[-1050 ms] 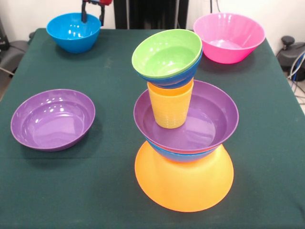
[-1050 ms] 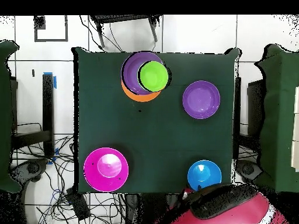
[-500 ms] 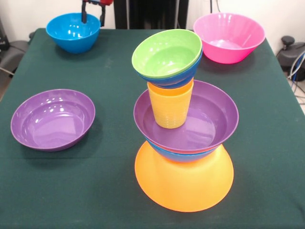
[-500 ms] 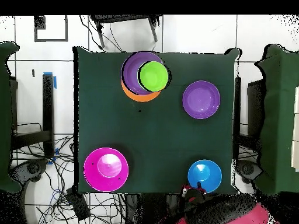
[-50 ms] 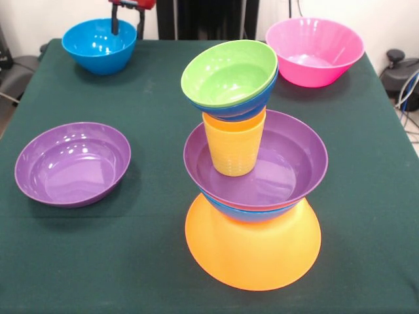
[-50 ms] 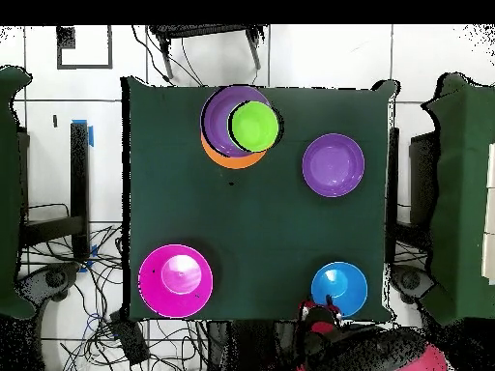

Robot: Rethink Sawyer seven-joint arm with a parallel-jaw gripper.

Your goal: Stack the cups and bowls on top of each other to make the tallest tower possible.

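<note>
The tower stands near the table's front: an upside-down yellow-orange bowl (image 5: 253, 252), a bright blue bowl (image 5: 252, 212), a purple bowl (image 5: 288, 163), a ribbed yellow cup (image 5: 234, 150), then a dark blue bowl (image 5: 245, 108) with a green bowl (image 5: 229, 70) nested in it, both tilted. From overhead the green bowl (image 6: 254, 126) tops it. My gripper (image 5: 127, 25) is open at the far left. One finger is inside a loose bright blue bowl (image 5: 99, 44) and the other is outside its far rim. A loose purple bowl (image 5: 72, 163) and a pink bowl (image 5: 314, 49) sit apart.
The overhead view shows the loose purple bowl (image 6: 334, 165), pink bowl (image 6: 176, 280) and bright blue bowl (image 6: 338, 288) spread over the green table (image 6: 261, 232), with the gripper (image 6: 319, 311) at its edge. Chairs and cables surround the table.
The loose bright blue bowl has shifted slightly left and nearer in the front view. In the overhead view the arm has drawn back toward its base. The tower is unchanged.
</note>
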